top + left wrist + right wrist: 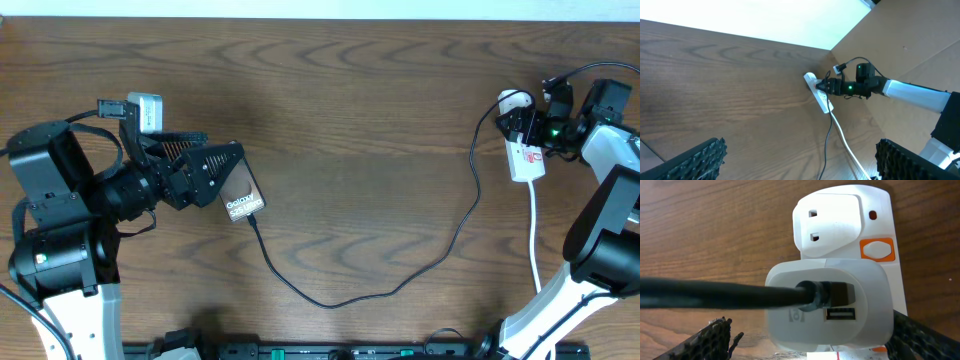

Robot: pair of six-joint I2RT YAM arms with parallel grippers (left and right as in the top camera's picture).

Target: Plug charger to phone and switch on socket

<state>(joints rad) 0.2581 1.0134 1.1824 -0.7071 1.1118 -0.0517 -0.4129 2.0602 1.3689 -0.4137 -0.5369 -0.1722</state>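
We are looking first at the socket (880,200), which is lying flat on the right side of the table (350,100), its white cord (535,230) trailing back toward the robot. We are judging it light and hard-shelled, so a sideways push is likely to slide it. Its orange switch (877,249) is asking for a short press straight down with one fingertip, not for a grip. The switch is sitting just beside the white adapter (870,280) plugged into the strip, so little room is left around it.

The charger (715,295) is coming out of the adapter's face. It is thin and soft and is lying in a loose curve across the table to the phone (243,205) on the left. The cable is reaching the phone's lower edge, but the plug tip is too small for us to say whether it is seated.

The right gripper (524,128) is hanging over the socket with its fingers (715,337) spread, one on each side of the adapter, holding nothing. Whether they are touching it, we cannot tell. The left gripper (225,180) is hiding only the upper part of the phone from the overhead camera. Its fingers (700,160) are standing wide apart, and they are well above the phone, not resting on it.
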